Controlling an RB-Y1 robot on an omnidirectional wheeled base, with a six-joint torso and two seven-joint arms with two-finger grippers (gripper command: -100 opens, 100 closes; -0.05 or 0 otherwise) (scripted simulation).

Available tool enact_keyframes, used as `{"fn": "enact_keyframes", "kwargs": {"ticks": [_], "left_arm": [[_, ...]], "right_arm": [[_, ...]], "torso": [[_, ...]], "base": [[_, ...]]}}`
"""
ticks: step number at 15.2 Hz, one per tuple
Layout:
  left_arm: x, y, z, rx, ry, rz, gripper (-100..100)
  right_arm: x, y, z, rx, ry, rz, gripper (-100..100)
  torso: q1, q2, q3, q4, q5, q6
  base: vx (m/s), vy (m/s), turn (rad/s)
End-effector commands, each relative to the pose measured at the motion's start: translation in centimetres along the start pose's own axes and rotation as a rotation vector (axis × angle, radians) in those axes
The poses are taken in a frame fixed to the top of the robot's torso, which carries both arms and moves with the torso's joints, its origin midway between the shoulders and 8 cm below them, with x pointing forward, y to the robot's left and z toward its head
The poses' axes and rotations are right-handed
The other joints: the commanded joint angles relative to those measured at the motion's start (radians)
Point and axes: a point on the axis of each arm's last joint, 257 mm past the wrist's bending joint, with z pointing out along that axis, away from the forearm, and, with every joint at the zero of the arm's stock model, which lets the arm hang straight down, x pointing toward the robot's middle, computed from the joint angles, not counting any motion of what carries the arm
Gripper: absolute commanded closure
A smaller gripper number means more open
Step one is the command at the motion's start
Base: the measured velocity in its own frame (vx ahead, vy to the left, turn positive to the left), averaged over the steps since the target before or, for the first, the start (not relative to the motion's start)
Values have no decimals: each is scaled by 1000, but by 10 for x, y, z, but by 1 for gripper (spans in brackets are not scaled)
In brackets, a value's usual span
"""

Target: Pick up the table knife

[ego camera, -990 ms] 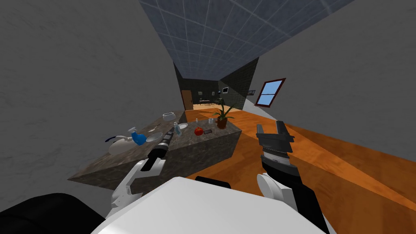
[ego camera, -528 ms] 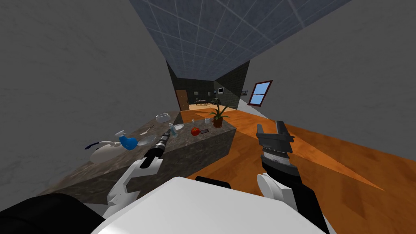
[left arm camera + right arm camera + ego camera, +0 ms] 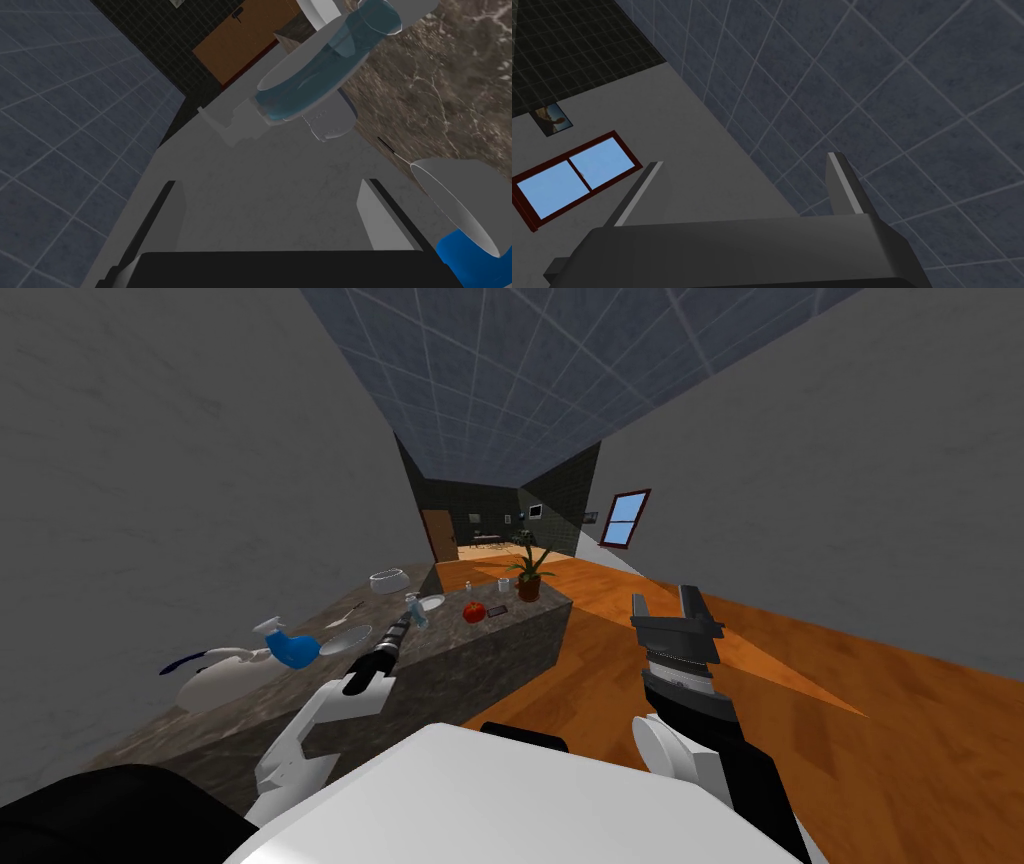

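Left arm (image 3: 372, 666) outstretched over counter (image 3: 455, 630), right arm (image 3: 680, 680) raised; both fingers (image 3: 380, 215) apart, seemingly empty.

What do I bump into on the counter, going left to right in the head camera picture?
white jug → blue spray bottle → white bowl → red fruit → potted plant
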Motion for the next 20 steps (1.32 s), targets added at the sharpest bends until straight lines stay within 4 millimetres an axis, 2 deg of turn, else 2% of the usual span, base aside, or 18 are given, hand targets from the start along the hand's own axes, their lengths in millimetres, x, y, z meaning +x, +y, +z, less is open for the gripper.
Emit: {"fn": "enact_keyframes", "kwargs": {"ticks": [1, 2, 3, 6, 7, 10, 11, 14, 15, 18, 19, 20], "left_arm": [[-7, 17, 4, -58, -13, 9, -100], [-7, 23, 4, -81, -12, 9, -100], [-19, 35, 7, -117, -34, 21, -100], [-18, 48, 5, -168, -32, 20, -100], [-30, 62, 7, -212, -54, 29, -100], [-29, 73, 4, -258, -52, 27, -100], [-41, 87, 5, -304, -74, 34, -100], [-40, 98, 1, -348, -72, 32, -100], [-51, 112, 1, -395, -94, 36, -100], [-51, 123, -4, -440, -93, 33, -100], [-61, 135, -5, -481, -114, 35, -100], [-61, 138, -6, -495, -114, 34, -100]], "right_arm": [[0, 0, 0, 0, 0, 0, 0], [0, 0, 0, 0, 0, 0, 0], [0, 0, 0, 0, 0, 0, 0], [0, 0, 0, 0, 0, 0, 0], [0, 0, 0, 0, 0, 0, 0], [0, 0, 0, 0, 0, 0, 0], [0, 0, 0, 0, 0, 0, 0], [0, 0, 0, 0, 0, 0, 0], [0, 0, 0, 0, 0, 0, 0], [0, 0, 0, 0, 0, 0, 0], [0, 0, 0, 0, 0, 0, 0], [0, 0, 0, 0, 0, 0, 0]], "torso": [[0, 0, 0, 0, 0, 0], [0, 0, 0, 0, 0, 0], [0, 0, 0, 0, 0, 0], [0, -1, 0, 0, 0, -1], [0, -1, 0, 0, 0, -1], [0, -1, -1, 0, 0, -1], [0, -1, -1, 0, 0, -1], [0, -2, -1, 0, 0, -1], [0, -2, -1, 0, 0, -1], [0, -2, -1, -1, 0, -1], [0, -2, -1, -1, 0, -1], [0, -2, -1, -1, 0, 0]], "base": [[-9, -20, -198], [-5, -11, -94], [0, -17, -168], [1, -12, -83], [9, -16, -167], [9, -11, -71], [11, -16, -134], [14, -10, -74], [20, -13, -119], [22, -8, -67], [26, -15, -114], [33, -13, -138]]}}
